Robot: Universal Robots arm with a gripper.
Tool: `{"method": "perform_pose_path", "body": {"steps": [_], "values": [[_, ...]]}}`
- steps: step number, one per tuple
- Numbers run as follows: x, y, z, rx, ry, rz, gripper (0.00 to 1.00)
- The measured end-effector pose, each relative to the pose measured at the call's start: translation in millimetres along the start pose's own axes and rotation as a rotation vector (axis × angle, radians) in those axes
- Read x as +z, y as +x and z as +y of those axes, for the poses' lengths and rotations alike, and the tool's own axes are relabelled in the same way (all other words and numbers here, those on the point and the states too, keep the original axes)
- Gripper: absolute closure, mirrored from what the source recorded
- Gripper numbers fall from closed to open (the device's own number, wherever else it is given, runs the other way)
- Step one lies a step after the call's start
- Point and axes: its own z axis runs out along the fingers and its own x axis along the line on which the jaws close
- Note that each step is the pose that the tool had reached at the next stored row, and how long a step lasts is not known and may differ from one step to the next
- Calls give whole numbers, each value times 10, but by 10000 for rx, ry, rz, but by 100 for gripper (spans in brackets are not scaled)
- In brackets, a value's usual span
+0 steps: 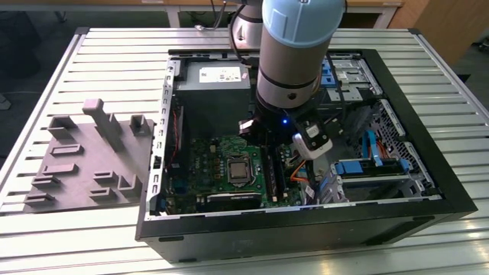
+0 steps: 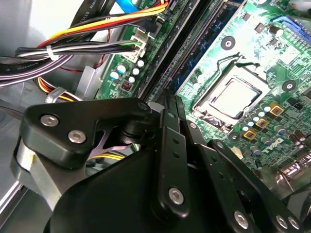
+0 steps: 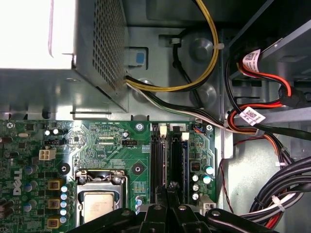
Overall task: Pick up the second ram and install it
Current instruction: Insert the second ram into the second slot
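Tool lowered inside computer case, fingers together on second ram, edge-down over memory slots beside processor.

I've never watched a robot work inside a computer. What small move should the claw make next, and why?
Probably a slow, straight push down, though that is only my judgement. In the first wrist view the claw sits right over the long black memory slots of the green motherboard, beside the processor socket, already lined up along them.
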Motion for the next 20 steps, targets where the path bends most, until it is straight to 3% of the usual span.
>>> {"method": "perform_pose_path", "body": {"steps": [20], "values": [[24, 5, -3, 0, 0, 0, 88]]}}
